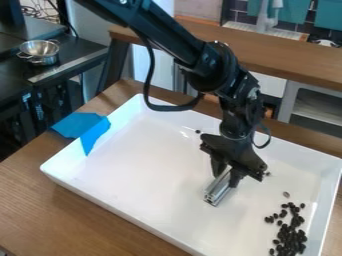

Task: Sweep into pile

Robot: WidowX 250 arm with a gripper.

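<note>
The gripper (229, 179) hangs over the middle-right of a white tray, shut on a short silvery metal bar (219, 192) that slants down to the tray floor. Dark beans (290, 237) lie clustered in the tray's lower right corner area, to the right of and below the bar, apart from it. A lone lighter bean (286, 194) lies above the cluster. One dark bean (198, 131) lies near the tray's back wall, and another small dark one (268, 174) is just right of the gripper.
The white tray's raised rim (110, 205) surrounds the work area on a wooden table (63, 217). Blue tape (85, 128) is stuck over the tray's left edge. A metal bowl (40, 52) stands on a black counter at the upper left.
</note>
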